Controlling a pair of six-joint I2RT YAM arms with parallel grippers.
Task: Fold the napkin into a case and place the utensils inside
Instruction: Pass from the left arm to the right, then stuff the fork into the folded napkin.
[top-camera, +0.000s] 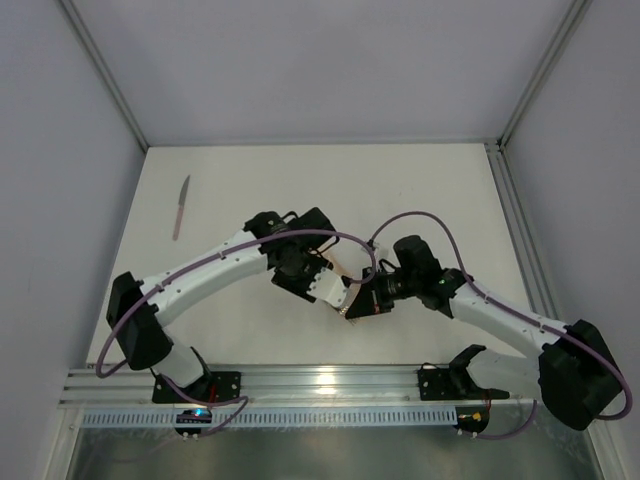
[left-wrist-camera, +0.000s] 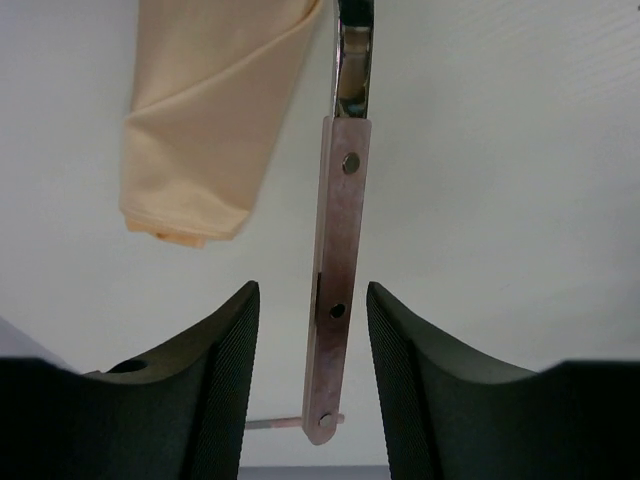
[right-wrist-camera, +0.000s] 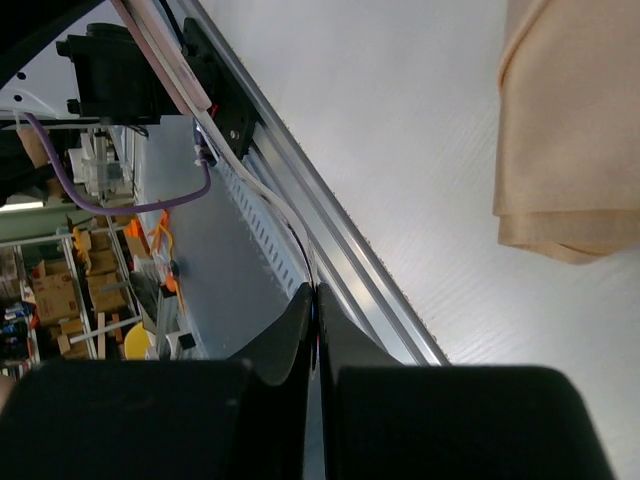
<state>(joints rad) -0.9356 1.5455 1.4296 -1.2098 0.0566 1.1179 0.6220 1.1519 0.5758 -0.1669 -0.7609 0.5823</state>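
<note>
Far to the left, the knife (top-camera: 181, 207) lay alone on the counter (top-camera: 440, 190), well apart from everything else. My left tool (left-wrist-camera: 311, 300) was partly open. The pale pink handle of a utensil (left-wrist-camera: 337, 250) lay between its fingers, and it looked like they were not touching it. If I squeezed crooked, that thin handle could twist or slip out. The case (left-wrist-camera: 205, 120) lay just beside it, soft and loose. A push could drag it and spoil the fold. My right tool (right-wrist-camera: 316, 300) was pressed together on the utensil's metal end. It was near the case but not holding it, so nothing kept the case from sliding.
</note>
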